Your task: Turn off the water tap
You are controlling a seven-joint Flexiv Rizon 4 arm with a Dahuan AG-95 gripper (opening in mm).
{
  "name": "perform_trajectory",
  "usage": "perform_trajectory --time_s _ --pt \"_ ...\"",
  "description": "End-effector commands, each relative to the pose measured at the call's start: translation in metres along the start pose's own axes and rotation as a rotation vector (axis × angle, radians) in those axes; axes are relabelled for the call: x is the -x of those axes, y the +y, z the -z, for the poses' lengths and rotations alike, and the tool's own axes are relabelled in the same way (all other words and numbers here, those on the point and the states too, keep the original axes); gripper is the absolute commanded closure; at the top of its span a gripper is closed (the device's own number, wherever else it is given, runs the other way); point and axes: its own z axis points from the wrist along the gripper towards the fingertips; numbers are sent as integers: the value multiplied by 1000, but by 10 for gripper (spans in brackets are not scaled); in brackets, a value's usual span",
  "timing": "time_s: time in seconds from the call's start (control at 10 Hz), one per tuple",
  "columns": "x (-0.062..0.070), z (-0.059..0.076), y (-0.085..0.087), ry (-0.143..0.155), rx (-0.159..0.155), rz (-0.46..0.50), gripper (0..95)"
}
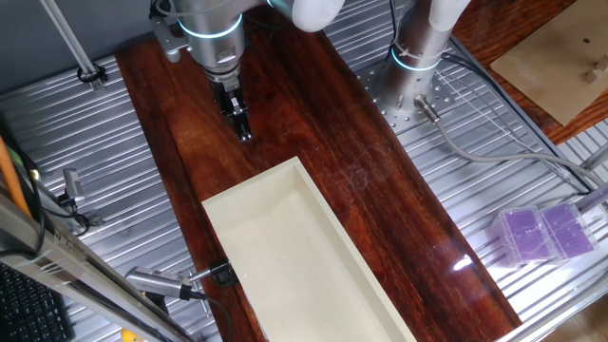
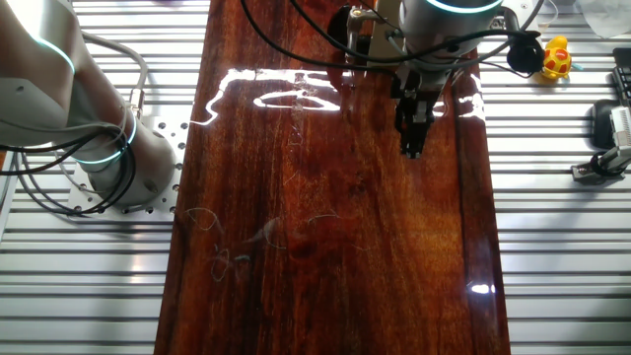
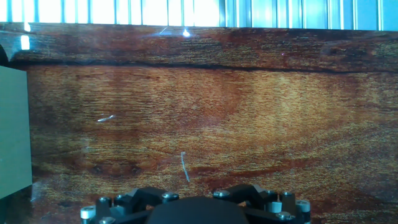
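Observation:
A metal camera (image 1: 163, 284) lies at the table's left edge near the front, held by a black clamp (image 1: 222, 275) next to a long cream basin (image 1: 249, 210). It does not show in the other fixed view or the hand view. My gripper (image 1: 244, 134) hangs over the dark wooden board, well behind the basin and far from the camera. Its two black fingers stand wide apart with nothing between them. It also shows in the other fixed view (image 2: 411, 148). The hand view shows only the gripper's base and bare wood, with the basin's edge (image 3: 12, 134) at the left.
A second arm's base (image 1: 416, 52) stands at the back right, with cables trailing off it. A purple box (image 1: 543, 234) lies on the metal slats at the right. A yellow toy (image 2: 557, 59) and black gear sit beside the board.

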Motion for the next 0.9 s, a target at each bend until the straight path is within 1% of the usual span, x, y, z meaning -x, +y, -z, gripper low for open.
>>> perform_trajectory --time_s 0.1,0.2,0.3,0.5,0.6,0.8,0.9 --pt "0 0 0 2 21 41 950" --pt "0 0 0 3 21 50 950" --pt "0 0 0 2 22 90 950" --pt "0 0 0 14 10 127 950" --pt "0 0 0 13 11 166 950" --pt "0 0 0 12 20 274 950" --pt "0 0 0 20 17 297 950"
